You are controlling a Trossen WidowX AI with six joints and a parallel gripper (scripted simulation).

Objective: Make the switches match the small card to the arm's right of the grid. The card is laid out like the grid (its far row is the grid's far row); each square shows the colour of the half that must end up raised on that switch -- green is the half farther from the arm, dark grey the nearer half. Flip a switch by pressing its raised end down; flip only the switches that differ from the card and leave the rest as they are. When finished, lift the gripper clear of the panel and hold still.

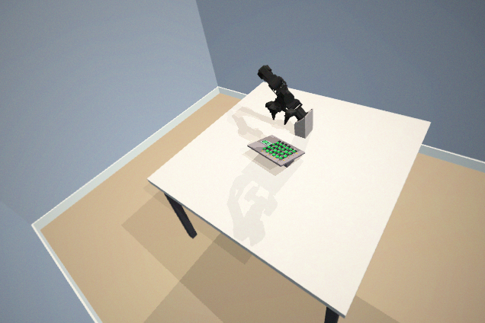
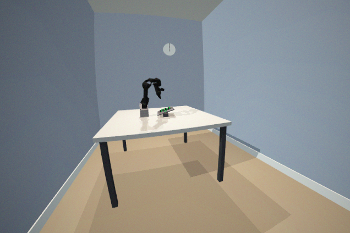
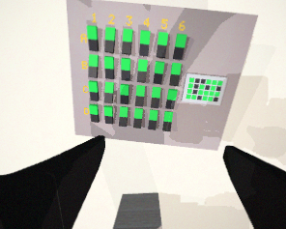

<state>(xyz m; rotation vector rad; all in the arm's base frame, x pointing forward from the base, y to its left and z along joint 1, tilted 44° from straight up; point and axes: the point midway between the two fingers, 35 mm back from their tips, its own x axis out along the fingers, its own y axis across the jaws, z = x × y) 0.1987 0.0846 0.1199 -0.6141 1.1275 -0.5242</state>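
The tilted panel (image 1: 254, 146) (image 2: 159, 114) (image 3: 203, 126) carries a grid of green and dark grey switches, rows A to D and columns 1 to 6. In the wrist view the dark halves of B1, B4 and C2 look lighter than most; I cannot tell every switch's raised half. The small card (image 1: 266, 142) (image 3: 205, 89) is at the panel's right in the wrist view, mostly green with several dark squares, two of them in its far row, second and third. My gripper (image 1: 280, 120) (image 2: 160, 97) (image 3: 163, 146) is open and empty, above the panel's near side, touching nothing.
The panel stands on a small dark support (image 1: 288, 163) (image 2: 165, 114) on the white table (image 1: 352, 177) (image 2: 192, 120). The arm's grey base block (image 1: 303, 127) (image 2: 144, 112) (image 3: 138, 212) stands on the panel's near side. Shadows fall across the table and panel.
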